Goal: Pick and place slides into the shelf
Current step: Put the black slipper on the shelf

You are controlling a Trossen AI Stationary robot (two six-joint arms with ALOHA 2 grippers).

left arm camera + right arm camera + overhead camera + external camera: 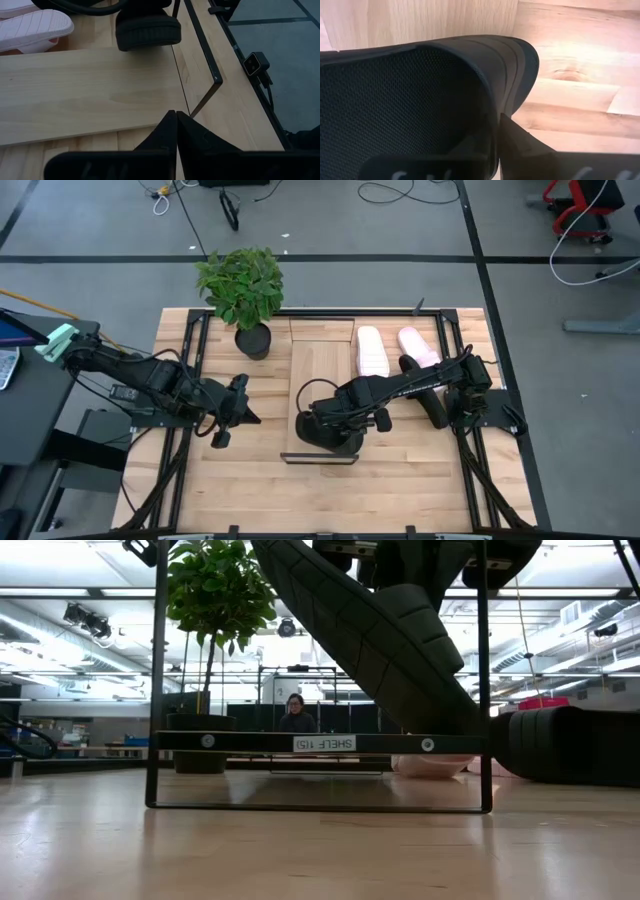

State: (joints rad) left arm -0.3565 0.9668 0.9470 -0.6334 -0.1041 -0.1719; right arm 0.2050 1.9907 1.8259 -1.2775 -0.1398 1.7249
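Observation:
The shelf [320, 365] runs near to far along the table's middle. My right gripper [330, 428] is over its near end, shut on a black slide [390, 630] that slants steeply above the shelf's top rail [320, 743]. A second black slide [437, 408] lies on the table right of the shelf, partly under my right arm. Two pale pink slides [371, 352] [418, 345] lie side by side at the far right. My left gripper [222, 420] hangs shut and empty left of the shelf. My right gripper comes from above, pointing almost straight down. It is on the black slide's ribbed edge [506, 85], next to the mesh-lined inner face [395, 100]. One finger [520, 145] shows outside that edge; the other is lost against the dark lining. The slide hangs tilted, its low end [455, 715] at the shelf's top.
A potted plant [245, 290] stands at the shelf's far left corner. Black frame rails [190, 380] run along both sides of the table. Bare wood lies between my left gripper and the shelf and along the near edge. A person sits far behind in the low view.

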